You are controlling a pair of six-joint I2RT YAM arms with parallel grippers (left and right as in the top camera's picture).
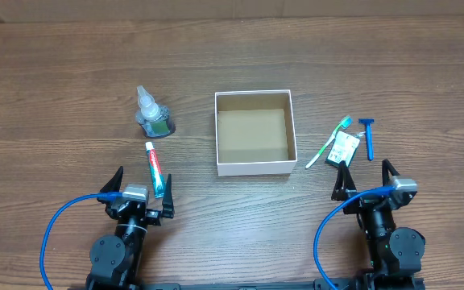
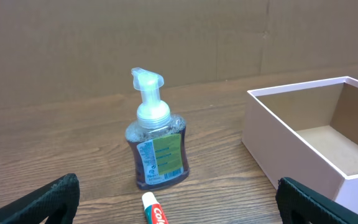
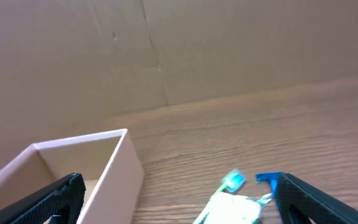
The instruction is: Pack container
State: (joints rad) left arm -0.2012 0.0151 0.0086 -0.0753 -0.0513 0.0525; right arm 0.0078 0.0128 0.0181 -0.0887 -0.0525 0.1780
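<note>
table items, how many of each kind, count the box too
container: 1
soap pump bottle: 1
toothpaste tube: 1
toothbrush: 1
razor: 1
small packet: 1
total: 6

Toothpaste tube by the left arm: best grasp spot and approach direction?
Probably mid-body, straight down from above with the open left gripper. The toothpaste tube lies flat, its long axis running roughly away from the robot with the cap at the far end. Jaws closing side to side across its narrow width should seat best.
</note>
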